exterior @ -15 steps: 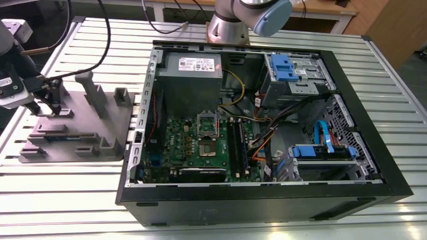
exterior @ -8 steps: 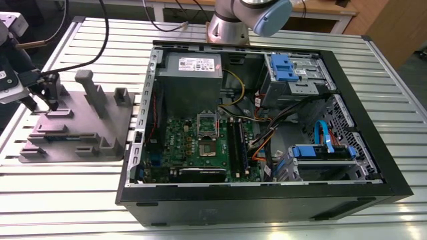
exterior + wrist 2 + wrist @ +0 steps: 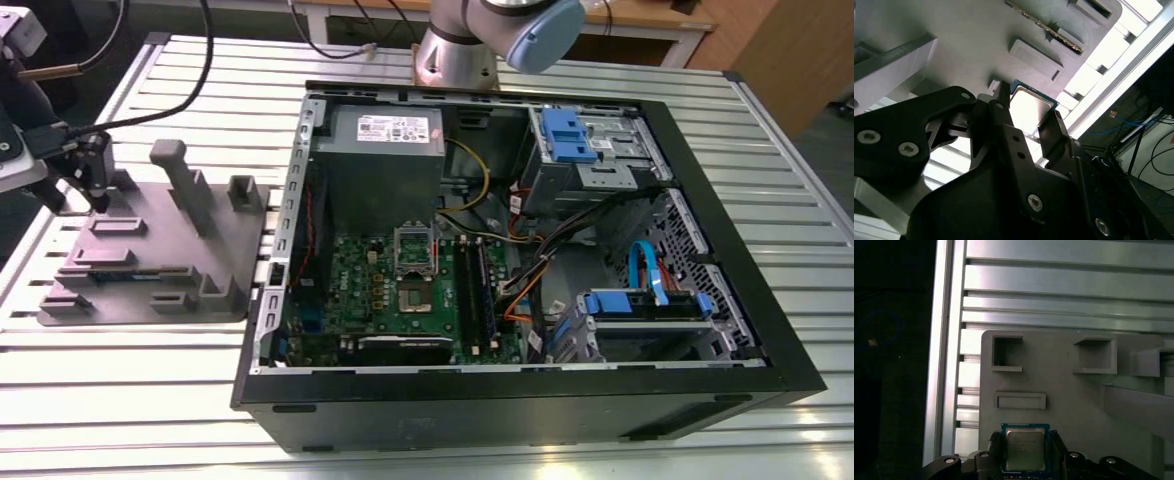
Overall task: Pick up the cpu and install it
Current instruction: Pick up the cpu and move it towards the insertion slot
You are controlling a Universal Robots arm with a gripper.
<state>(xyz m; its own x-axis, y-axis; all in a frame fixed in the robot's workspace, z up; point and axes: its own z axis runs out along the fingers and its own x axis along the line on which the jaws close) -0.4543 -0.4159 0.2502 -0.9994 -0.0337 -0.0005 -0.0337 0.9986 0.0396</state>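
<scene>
The gripper [image 3: 1025, 441] is clasping the cpu [image 3: 1024, 454] by two opposite edges, one finger [image 3: 995, 446] bearing on each side. The cpu is held flat above the grey tray [image 3: 1069, 405] near the tray's edge, metal top facing up. It is square, showing no long axis, its sides running parallel to that edge. The open computer case [image 3: 534, 405] is standing just beside the tray.

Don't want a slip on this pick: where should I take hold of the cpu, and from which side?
Take it by two opposite thin edges, coming straight down from above. The cpu is already held this way, flat, metal top up, above the grey holder tray, with the fingers on its side edges and its broad faces left free.
</scene>
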